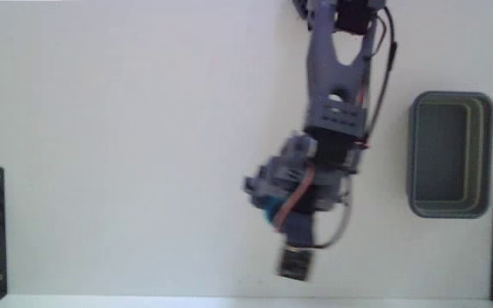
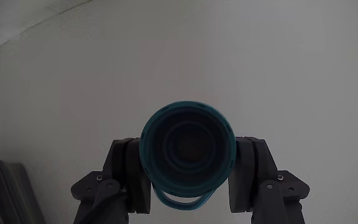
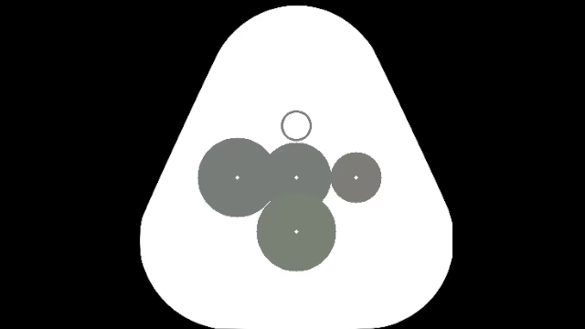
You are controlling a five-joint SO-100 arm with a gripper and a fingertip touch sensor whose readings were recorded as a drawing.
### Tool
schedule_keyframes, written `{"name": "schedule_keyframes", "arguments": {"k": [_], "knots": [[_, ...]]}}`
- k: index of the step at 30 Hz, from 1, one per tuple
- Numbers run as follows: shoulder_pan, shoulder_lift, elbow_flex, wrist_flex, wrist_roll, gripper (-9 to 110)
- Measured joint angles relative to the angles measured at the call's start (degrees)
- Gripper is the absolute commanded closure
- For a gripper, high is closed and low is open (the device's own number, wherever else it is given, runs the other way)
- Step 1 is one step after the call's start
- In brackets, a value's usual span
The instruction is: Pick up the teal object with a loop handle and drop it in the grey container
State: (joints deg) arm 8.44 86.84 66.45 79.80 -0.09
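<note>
Teal cup point(image 2: 187, 149) sits clamped in the claw point(image 2: 188, 180), loop handle toward the wrist camera, lifted off the worktop point(image 1: 127, 154) and well left of the grey container point(image 1: 448, 154) in the fixed view.

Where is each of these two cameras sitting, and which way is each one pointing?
Fixed view: sits above, looking straight down on the white table; shows the arm without its base and the grey container at right.
Wrist view: rides on the arm, looking along the gripper; both fingers show, closed on the teal cup, its opening facing the lens.
Shared: the cup, a teal sliver under the gripper from above, and apparently the container's corner.
</note>
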Motion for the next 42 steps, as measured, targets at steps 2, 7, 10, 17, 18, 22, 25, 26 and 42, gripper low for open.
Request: {"name": "schedule_keyframes", "arguments": {"k": [2,7,10,17,18,22,25,26,42], "knots": [[-2.72,0.00,0.00,0.00,0.00,38],[-9.23,0.00,0.00,0.00,0.00,38],[-12.22,0.00,0.00,0.00,0.00,38],[-21.45,0.00,0.00,0.88,0.00,38],[-22.32,0.00,0.00,0.88,0.00,38],[-27.25,0.00,0.00,1.05,0.00,38],[-31.11,0.00,0.00,1.05,0.00,38],[-32.17,0.00,0.00,1.05,0.00,38],[-43.33,0.44,0.00,1.05,0.00,38]]}}
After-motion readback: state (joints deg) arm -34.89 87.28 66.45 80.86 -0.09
